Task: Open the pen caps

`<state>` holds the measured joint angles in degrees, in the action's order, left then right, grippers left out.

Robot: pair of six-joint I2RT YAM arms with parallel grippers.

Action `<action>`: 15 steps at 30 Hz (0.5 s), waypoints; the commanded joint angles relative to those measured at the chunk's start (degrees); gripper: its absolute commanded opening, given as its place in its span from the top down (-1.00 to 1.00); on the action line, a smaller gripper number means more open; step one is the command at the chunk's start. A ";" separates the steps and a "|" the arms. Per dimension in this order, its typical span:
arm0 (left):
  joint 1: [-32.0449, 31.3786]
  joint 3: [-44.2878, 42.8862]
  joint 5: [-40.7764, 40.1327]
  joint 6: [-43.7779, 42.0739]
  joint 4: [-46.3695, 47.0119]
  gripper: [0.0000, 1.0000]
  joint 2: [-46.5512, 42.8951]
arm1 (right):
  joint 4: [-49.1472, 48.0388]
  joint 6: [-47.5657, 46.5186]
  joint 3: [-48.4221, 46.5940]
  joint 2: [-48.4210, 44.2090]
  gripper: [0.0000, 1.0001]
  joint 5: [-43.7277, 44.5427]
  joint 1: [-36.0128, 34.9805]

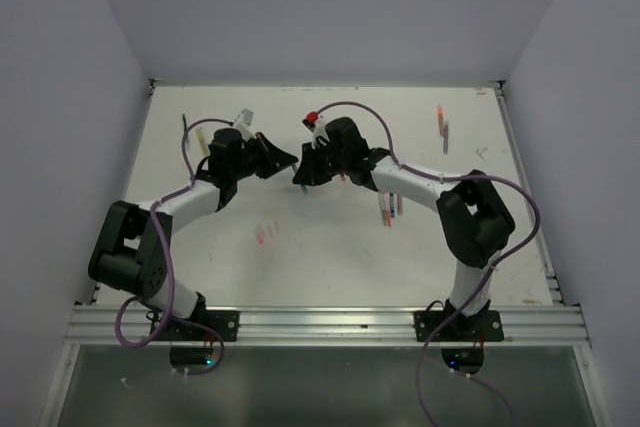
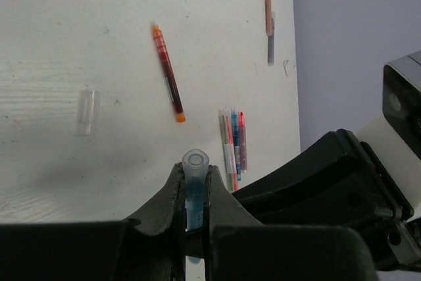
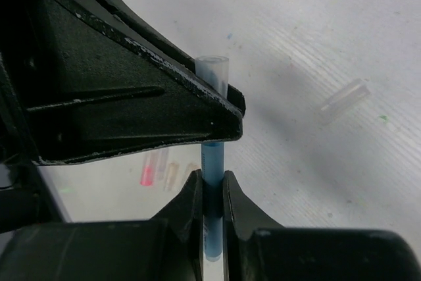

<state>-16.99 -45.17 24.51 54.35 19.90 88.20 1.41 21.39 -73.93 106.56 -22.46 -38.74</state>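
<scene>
A: Where is the pen cap (image 2: pixel 195 160) held?
B: Above the middle of the tabletop (image 1: pixel 300 267), clamped in the closed left gripper (image 2: pixel 195 177); the blue pen (image 3: pixel 212 156) is pinched at its barrel by the closed right gripper (image 3: pixel 210 185)
A: What could be spoiled from here?
B: If the pull is made off-axis, the thin barrel may be bent, or dragged through a weak pinch

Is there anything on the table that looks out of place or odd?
What looks like a clear cap lies alone on the table, away from any pen. A red pen lies slanted by itself, apart from the bundle of pens.
</scene>
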 commanded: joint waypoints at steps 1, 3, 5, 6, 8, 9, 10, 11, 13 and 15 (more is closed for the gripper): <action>0.12 -3.60 0.19 0.93 -1.17 1.00 0.56 | 4.82 -6.06 -1.57 -0.48 1.00 16.74 -4.04; 1.43 -5.45 -0.60 2.94 -1.79 1.00 2.40 | 7.20 -9.15 0.09 -1.70 1.00 29.87 -7.30; 3.27 -7.12 0.62 5.58 -1.54 1.00 5.12 | 7.47 -14.16 1.50 -1.71 1.00 45.88 -11.96; 3.98 -7.56 1.58 6.55 0.30 1.00 6.18 | 6.95 -15.31 3.16 -1.88 1.00 48.45 -13.02; 5.38 -7.83 5.52 8.75 3.72 1.00 8.81 | 3.97 -16.90 5.54 -2.67 1.00 53.10 -14.43; 6.70 -7.83 6.76 10.59 7.48 1.00 9.35 | 2.99 -16.82 7.47 -4.07 1.00 52.96 -14.61; 7.06 -8.00 7.65 10.95 8.65 1.00 9.79 | 2.81 -16.56 8.01 -4.78 1.00 51.56 -14.35; 7.58 -8.01 8.87 11.04 9.62 1.00 10.14 | 2.37 -16.38 8.45 -5.48 1.00 46.85 -13.91; 7.85 -6.70 9.41 10.87 12.70 1.00 9.62 | 3.16 -13.93 8.10 -6.54 1.00 39.11 -10.59; 7.94 -5.29 9.50 10.43 15.94 1.00 9.01 | 0.36 -9.12 9.76 -7.51 1.00 22.60 -5.33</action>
<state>-13.43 -49.04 36.67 62.48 21.52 99.11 -2.11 9.39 -67.18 103.24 14.94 -50.22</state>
